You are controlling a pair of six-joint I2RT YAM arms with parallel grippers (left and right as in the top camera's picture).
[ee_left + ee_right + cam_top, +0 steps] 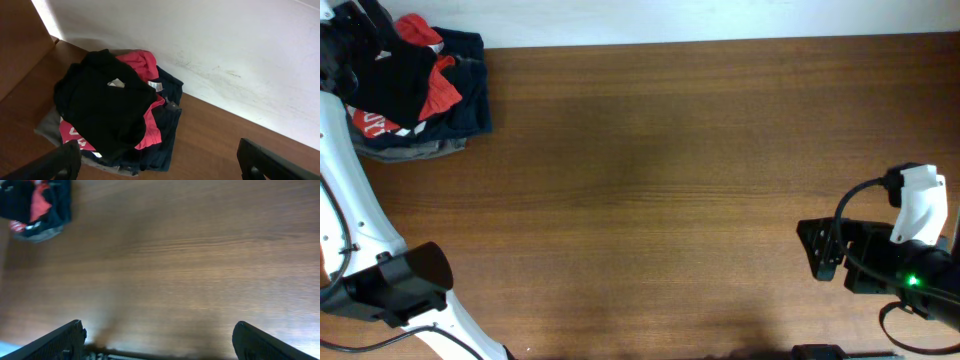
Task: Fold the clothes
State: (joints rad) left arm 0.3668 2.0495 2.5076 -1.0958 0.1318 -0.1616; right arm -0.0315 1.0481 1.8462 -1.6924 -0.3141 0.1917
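The clothes [105, 107], a plain black top with a small white tag, lie crumpled on top of a pile at the table's far left corner [405, 72]. The pile also shows small in the right wrist view's upper left, clothes [15, 195] included. My left gripper [165, 169] hovers open above the pile's near edge, nothing between its fingers [62, 161]; in the overhead view the left gripper [342, 50] sits over the pile's left side. My right gripper [815, 250] is open and empty over bare table at the right, seen in its wrist view as the right gripper [160, 341].
Under the black top lie a red shirt with white lettering [145, 65], a navy garment [167, 125] and a grey layer [47, 131]. A white wall [240, 45] runs right behind the pile. The wooden table [660, 190] stretches between the arms.
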